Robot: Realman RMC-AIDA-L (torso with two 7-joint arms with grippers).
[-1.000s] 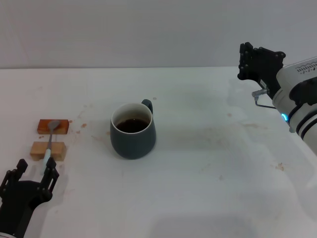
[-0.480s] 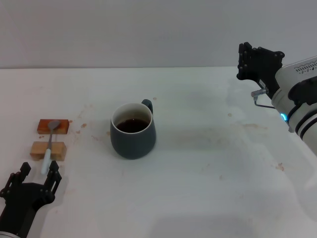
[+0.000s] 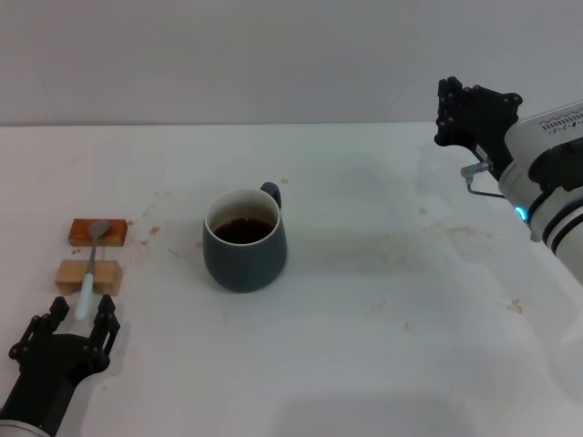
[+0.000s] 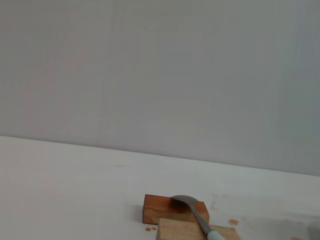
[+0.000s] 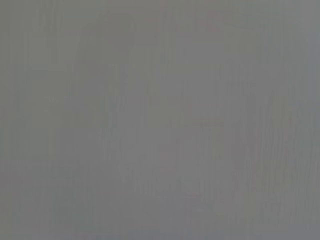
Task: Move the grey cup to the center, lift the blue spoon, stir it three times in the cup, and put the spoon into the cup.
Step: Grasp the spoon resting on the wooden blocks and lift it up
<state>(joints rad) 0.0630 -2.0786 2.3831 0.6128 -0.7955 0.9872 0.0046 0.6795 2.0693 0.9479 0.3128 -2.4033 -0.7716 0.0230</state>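
Blue spoon (image 3: 92, 260) handle end btwn left gripper (image 3: 79, 313) fingers.

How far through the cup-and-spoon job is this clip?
The grey cup already stands near mid-table. The blue spoon lies untouched across the orange block and the tan block; the open left gripper has its fingers on either side of the handle's end. The right gripper is raised far right. Lifting, stirring and dropping it in remain.

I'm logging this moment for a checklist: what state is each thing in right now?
grey cup: upright on the table, dark liquid inside, no spoon in it.
blue spoon: lying across the two blocks, not gripped.
orange block: flat, under the spoon's bowl.
tan block: flat, under the handle.
left gripper: open, fingers on either side of the handle's end.
right gripper: raised, parked at the far right.
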